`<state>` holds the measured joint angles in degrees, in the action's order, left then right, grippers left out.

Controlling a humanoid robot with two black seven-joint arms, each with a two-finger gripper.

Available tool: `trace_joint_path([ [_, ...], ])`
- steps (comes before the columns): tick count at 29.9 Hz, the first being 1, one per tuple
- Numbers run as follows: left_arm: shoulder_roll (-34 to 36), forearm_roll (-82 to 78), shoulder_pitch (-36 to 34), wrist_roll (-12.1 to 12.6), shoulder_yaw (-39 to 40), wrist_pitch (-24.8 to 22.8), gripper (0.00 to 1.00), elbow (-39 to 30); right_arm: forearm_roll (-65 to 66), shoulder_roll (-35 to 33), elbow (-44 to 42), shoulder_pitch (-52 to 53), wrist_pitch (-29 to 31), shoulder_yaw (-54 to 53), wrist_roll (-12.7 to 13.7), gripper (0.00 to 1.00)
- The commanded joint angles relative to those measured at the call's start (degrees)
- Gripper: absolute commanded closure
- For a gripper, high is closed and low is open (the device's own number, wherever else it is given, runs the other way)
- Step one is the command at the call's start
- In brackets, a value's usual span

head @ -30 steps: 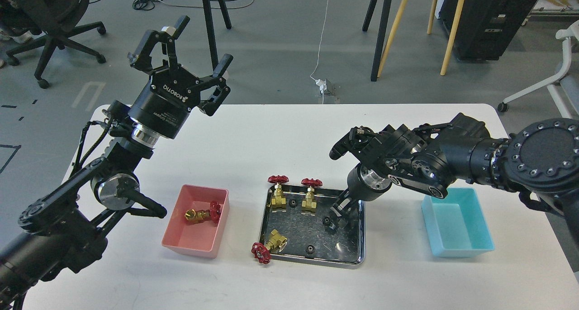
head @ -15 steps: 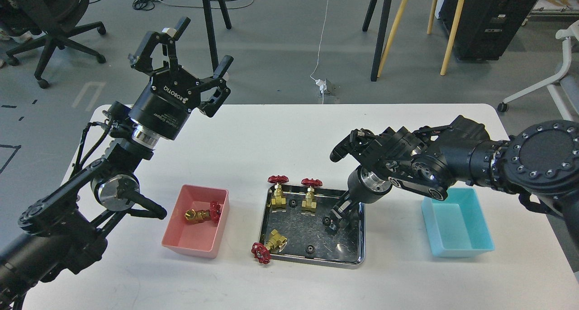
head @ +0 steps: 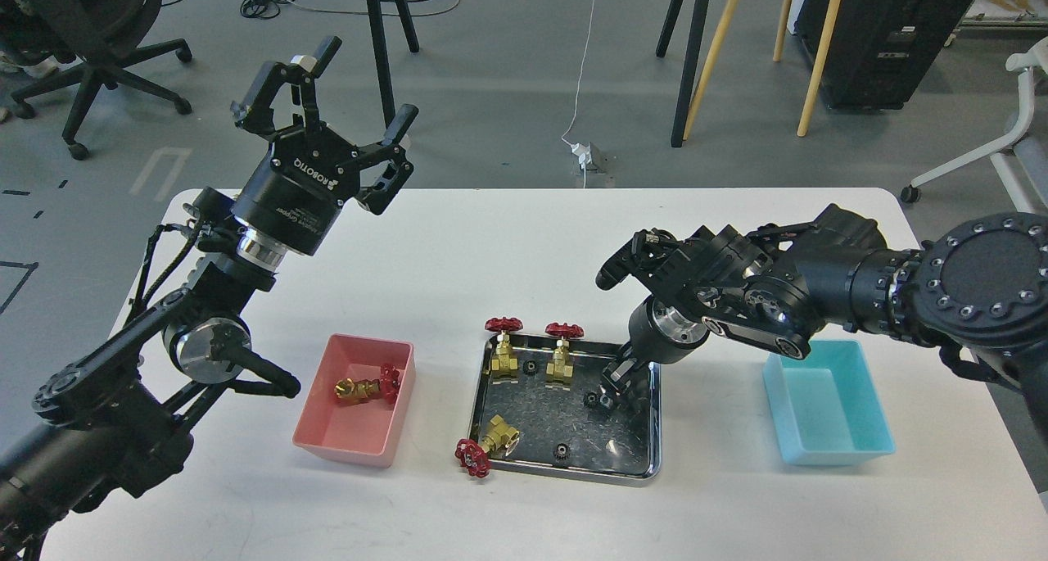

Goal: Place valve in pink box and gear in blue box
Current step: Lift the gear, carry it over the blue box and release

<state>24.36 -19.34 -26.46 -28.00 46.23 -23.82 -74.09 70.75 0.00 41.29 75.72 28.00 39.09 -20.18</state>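
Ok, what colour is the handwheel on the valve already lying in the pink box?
Red, on a brass body; the valve in the pink box shows best in the head view.

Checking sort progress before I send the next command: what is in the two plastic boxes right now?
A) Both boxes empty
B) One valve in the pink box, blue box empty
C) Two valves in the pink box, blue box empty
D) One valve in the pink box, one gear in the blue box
B: a single valve with a red handwheel lies in the pink box, and the blue box shows only its bare floor.

Head camera looks forward, down over table point(head: 491, 233) (single view)
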Motion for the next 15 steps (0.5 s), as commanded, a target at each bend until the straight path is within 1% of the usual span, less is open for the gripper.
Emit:
trace_joint_path([
  [1,0.07,0.1,0.01,0.0,0.0,0.0,0.05,0.0,-0.26,0.0,0.19,1.61,0.0,-0.16,0.05,1.0],
  [4,0.07,0.01,0.01,0.0,0.0,-0.87,0.05,0.0,-1.48,0.0,0.46,4.07,0.0,-0.68,0.14,1.0],
  [7,0.07,0.1,0.01,0.0,0.0,-1.58,0.05,0.0,-6.66,0.0,1.24,7.15,0.0,-1.04,0.22,1.0],
  [10,-0.02,0.1,-0.08,0.0,0.08,-1.58,0.05,0.0,-13.07,0.0,4.75,11.71,0.0,-1.04,0.4,1.0],
  [12,-0.02,0.1,0.01,0.0,0.09,-1.58,0.05,0.0,-16.77,0.0,7.56,14.96,0.0,-0.95,1.62,1.0],
  [15,-0.02,0.1,0.01,0.0,0.09,-1.58,0.05,0.0,-17.14,-0.87,12.66,18.13,0.0,-0.16,2.51,1.0],
])
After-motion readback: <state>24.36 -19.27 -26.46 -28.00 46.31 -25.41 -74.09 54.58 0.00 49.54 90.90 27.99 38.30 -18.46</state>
